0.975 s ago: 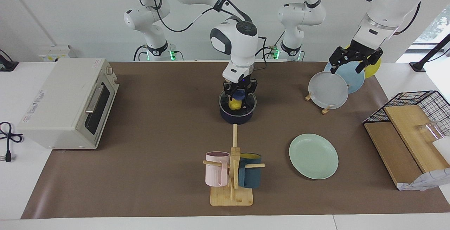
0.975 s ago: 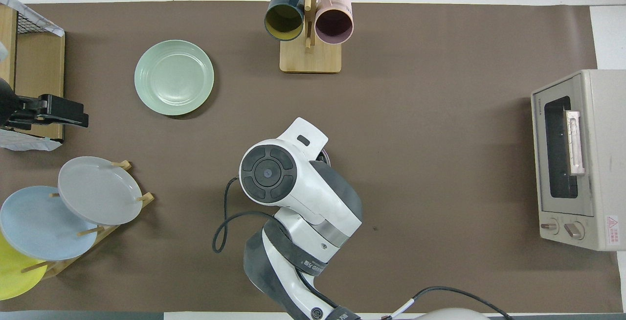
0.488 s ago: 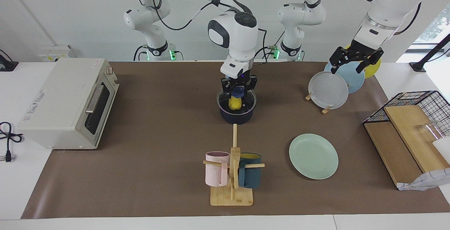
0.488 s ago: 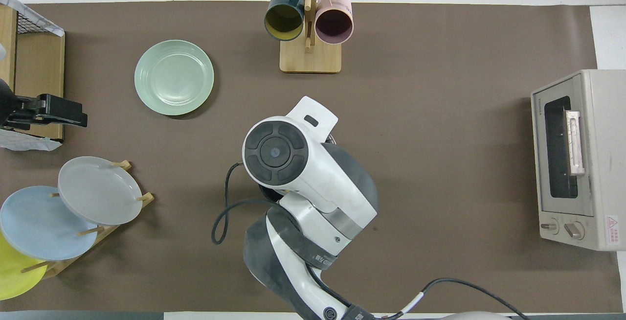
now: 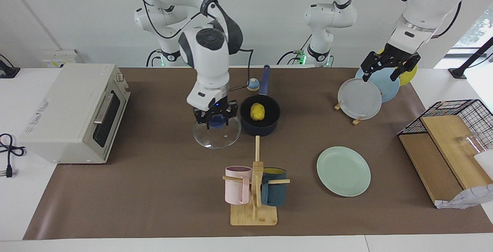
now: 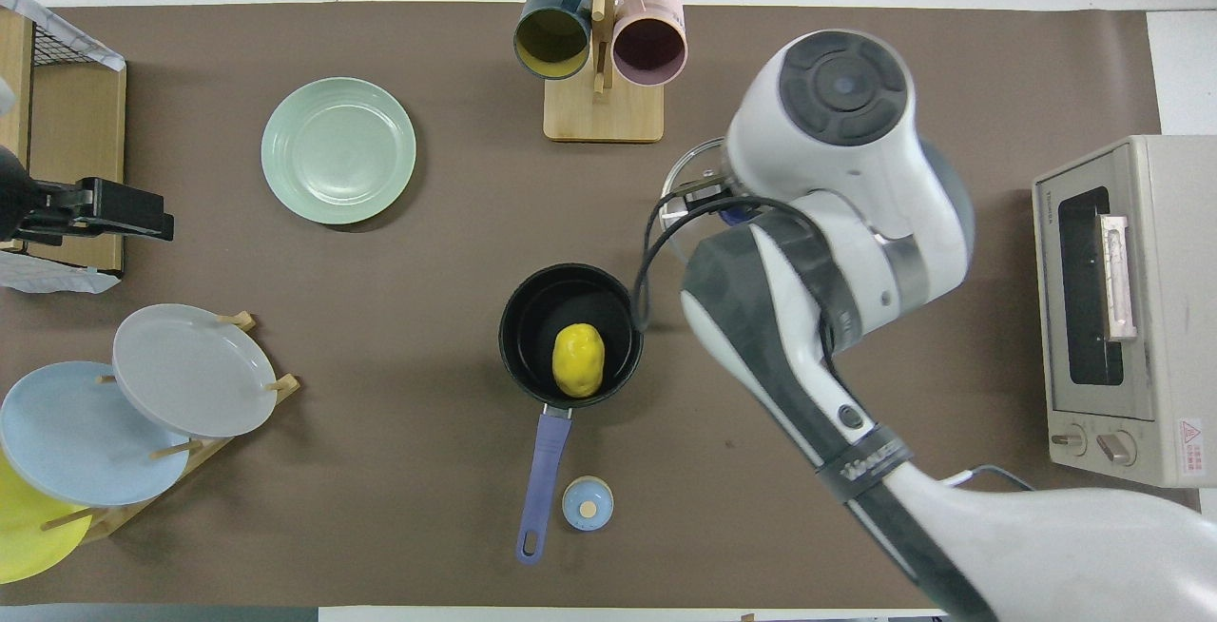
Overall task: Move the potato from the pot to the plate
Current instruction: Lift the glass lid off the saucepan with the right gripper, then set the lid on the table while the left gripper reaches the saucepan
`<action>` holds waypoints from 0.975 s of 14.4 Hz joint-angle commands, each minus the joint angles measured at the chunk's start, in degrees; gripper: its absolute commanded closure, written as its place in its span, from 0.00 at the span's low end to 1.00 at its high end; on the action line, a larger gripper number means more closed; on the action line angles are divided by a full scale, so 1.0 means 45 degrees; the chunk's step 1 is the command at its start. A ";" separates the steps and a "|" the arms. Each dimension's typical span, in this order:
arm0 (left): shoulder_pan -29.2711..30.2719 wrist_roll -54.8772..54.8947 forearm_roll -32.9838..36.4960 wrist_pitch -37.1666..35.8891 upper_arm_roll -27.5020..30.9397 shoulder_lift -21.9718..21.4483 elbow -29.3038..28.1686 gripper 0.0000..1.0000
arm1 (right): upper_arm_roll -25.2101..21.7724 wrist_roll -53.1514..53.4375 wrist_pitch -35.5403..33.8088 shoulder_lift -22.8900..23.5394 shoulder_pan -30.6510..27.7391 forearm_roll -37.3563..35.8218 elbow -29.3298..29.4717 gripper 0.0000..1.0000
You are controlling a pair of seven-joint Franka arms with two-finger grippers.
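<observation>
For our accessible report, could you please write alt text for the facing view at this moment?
The right pincer holds a glass lid by its blue knob, beside the open pot, where the potato lies. The mint-green plate sits bare toward the left arm's end, and the left pincer waits over a plate rack.

Brightness: both views were evenly and brightly lit.
Source: daylight entered at a window (image 5: 477,24) by the left arm's end.
Shadows: soft and short beside the plate (image 5: 343,171) and toaster oven (image 5: 73,111).
Glare: faint sheen on the glass lid (image 5: 216,135).
Focus: sharp except for the moving right arm.
</observation>
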 commanded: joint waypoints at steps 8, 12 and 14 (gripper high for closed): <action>-0.3934 -0.4634 -0.1126 0.1208 -0.0100 -0.0473 -0.1837 0.00 | 0.0155 -0.4645 0.4136 -0.0044 -0.4279 0.0244 -0.3990 0.71; -0.5599 -0.6573 -0.1126 0.3807 -0.0120 -0.0376 -0.3965 0.00 | 0.0155 -0.4489 0.4529 0.0466 -0.4320 0.0264 -0.3991 0.70; -0.6280 -0.6729 -0.1126 0.4003 -0.0120 0.0149 -0.4201 0.00 | 0.0155 -0.4450 0.4489 0.0447 -0.4319 0.0264 -0.4010 0.66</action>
